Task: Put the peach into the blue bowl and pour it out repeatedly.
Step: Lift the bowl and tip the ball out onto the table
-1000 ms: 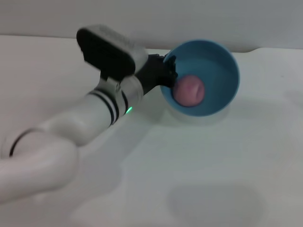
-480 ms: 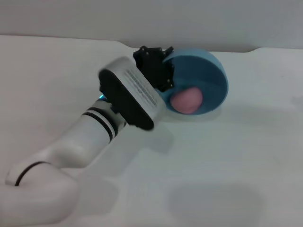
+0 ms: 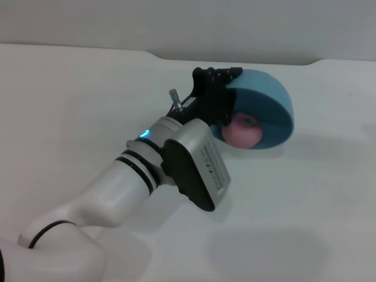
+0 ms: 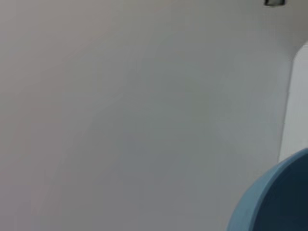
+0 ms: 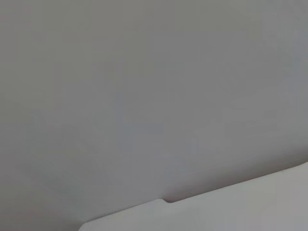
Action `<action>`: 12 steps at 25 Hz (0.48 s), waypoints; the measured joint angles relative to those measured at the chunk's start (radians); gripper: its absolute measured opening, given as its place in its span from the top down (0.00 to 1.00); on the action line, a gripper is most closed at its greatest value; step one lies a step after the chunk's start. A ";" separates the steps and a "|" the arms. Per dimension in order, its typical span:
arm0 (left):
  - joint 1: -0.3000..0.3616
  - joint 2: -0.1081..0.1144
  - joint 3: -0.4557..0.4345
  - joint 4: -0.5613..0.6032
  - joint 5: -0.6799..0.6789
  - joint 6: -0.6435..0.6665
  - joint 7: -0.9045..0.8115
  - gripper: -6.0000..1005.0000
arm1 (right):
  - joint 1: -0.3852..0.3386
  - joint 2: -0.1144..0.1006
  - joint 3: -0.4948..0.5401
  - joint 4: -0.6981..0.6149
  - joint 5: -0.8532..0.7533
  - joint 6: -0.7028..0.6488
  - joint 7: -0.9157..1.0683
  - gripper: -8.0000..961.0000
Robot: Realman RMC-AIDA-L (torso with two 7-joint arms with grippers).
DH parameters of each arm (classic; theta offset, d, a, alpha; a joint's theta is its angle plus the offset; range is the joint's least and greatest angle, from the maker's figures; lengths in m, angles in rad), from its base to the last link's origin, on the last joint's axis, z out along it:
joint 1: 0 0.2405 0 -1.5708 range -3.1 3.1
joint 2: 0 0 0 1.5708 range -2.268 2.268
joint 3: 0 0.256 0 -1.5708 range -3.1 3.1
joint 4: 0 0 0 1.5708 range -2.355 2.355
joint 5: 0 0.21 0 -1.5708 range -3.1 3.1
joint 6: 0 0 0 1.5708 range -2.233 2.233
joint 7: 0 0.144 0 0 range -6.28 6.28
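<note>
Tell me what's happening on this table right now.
The robot's left gripper grips the rim of the blue bowl and has it tipped far over on its side, mouth facing down toward the white table. The peach sits at the lower lip of the bowl, at or just above the table, about to roll out. The right arm is not in sight in the head view.
</note>
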 joint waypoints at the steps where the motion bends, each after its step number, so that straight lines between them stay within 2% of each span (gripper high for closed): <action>1: -0.001 0.000 0.002 -0.002 0.000 -0.001 0.006 0.99 | -0.001 0.001 0.000 0.002 0.001 0.000 0.000 0.55; 12: -0.024 0.000 0.010 -0.020 -0.002 -0.046 0.066 0.99 | -0.005 0.001 0.000 0.038 0.004 -0.015 -0.037 0.54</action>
